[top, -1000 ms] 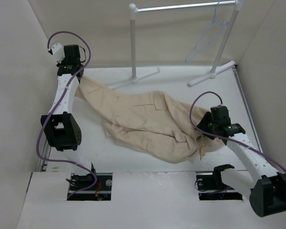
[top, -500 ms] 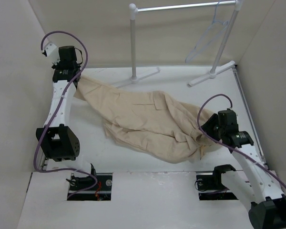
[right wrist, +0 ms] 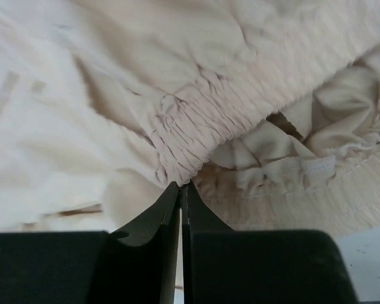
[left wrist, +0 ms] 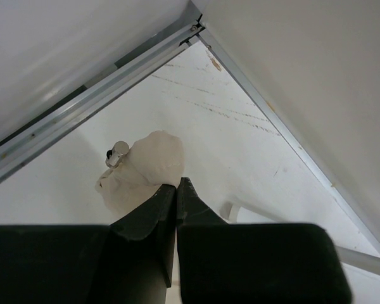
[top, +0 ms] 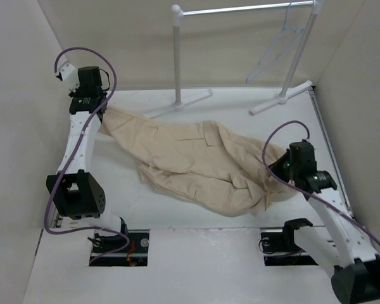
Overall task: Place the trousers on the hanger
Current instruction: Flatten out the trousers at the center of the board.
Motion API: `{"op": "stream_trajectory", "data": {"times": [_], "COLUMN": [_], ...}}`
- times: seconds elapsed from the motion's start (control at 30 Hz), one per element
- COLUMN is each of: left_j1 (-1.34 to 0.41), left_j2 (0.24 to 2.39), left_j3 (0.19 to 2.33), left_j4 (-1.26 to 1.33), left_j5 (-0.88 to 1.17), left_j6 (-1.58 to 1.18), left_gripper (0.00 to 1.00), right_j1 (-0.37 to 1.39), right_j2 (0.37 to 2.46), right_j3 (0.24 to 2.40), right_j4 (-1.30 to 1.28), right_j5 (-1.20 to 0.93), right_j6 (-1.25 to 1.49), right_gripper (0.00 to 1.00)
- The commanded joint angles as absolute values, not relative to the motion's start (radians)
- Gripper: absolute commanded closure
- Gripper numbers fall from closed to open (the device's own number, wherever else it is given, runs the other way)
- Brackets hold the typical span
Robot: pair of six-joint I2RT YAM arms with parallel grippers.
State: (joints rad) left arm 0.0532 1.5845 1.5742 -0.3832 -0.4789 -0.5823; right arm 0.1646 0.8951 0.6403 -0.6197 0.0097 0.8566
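Beige cloth at the near side, what has hold of it?

The right gripper (right wrist: 179,185). Its jaws are pressed together on the gathered elastic waistband of the trousers (top: 196,161).

And the rest of them?

Spread out and wrinkled across the white table (top: 177,212), running from that waistband at the near right towards the far left corner (a flap pocket shows about midway).

What has the far end?

The left gripper (left wrist: 176,183), jaws squeezed together on a bunched leg end. A small toggle sticks out of the cloth just past the tips.

Where is the hanger?

The hanger (top: 273,54) hangs by its hook on the white rail (top: 240,9) at the back right, well apart from the trousers.
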Motion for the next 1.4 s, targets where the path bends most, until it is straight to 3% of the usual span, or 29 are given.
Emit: {"op": "stream_trajectory", "data": {"times": [0.0,0.2,0.37,0.6,0.87,0.97,1.03,1.1,1.2,1.3,1.37], "left_j1": [0.074,0.119,0.203,0.214,0.088,0.038,0.016,0.002,-0.01,-0.037,-0.064], "left_j2": [1.461,1.31,1.227,1.362,1.809,1.963,1.991,1.912,1.664,1.394,1.254], "left_j3": [1.548,1.43,1.416,1.499,1.813,1.989,2.046,1.96,1.623,1.248,1.055], "left_j4": [-0.353,-0.388,-0.433,-0.397,-0.253,-0.233,-0.262,-0.27,-0.264,-0.313,-0.382], "left_j5": [-0.497,-0.521,-0.557,-0.546,-0.496,-0.491,-0.476,-0.468,-0.482,-0.479,-0.431], "left_j6": [-0.591,-0.679,-0.692,-0.696,-0.683,-0.629,-0.583,-0.555,-0.574,-0.679,-0.759], "left_gripper": [1.0,1.0,1.0,1.0,0.99,0.86,0.65,0.48,0.39,0.4,0.43], "right_j1": [0.176,0.179,0.128,-0.102,-0.223,-0.249,-0.254,-0.249,-0.207,-0.112,-0.021], "right_j2": [0.712,0.497,0.507,0.921,1.503,1.655,1.707,1.706,1.625,1.489,1.389], "right_j3": [0.787,0.928,1.015,1.022,1.31,1.419,1.469,1.492,1.461,1.34,1.231], "right_j4": [-0.656,-0.865,-0.849,-0.461,-0.267,-0.261,-0.274,-0.304,-0.359,-0.359,-0.342], "right_j5": [0.148,0.21,0.213,0.054,0.041,0.07,0.104,0.106,0.101,0.117,0.126], "right_j6": [0.853,0.811,0.772,0.787,0.775,0.787,0.801,0.808,0.808,0.816,0.822], "right_gripper": [0.93,0.94,0.92,0.93,0.93,0.9,0.72,0.49,0.33,0.33,0.49]}}
